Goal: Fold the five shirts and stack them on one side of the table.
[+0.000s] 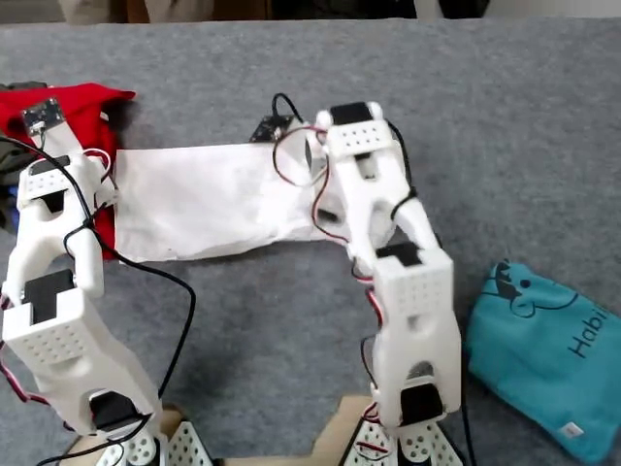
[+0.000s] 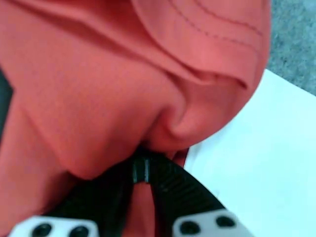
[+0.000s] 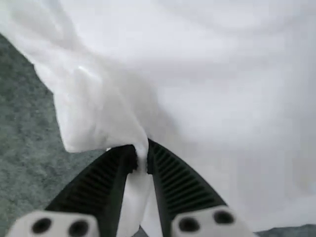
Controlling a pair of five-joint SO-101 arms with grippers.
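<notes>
Holds red shirt (image 2: 98,74) pinched in left claw (image 2: 141,170), white shirt (image 3: 222,74) edge pinched in right claw (image 3: 141,158) — soft, limp cloth, likely to sag, so best gripped at corners or hems.

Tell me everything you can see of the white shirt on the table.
The white shirt is thin, plain cloth, lightly creased, and looks folded into a long rectangle lying flat across the grey table. One end meets the red shirt. At the other end the right end effector is shut on a bunched fold of its edge.
</notes>
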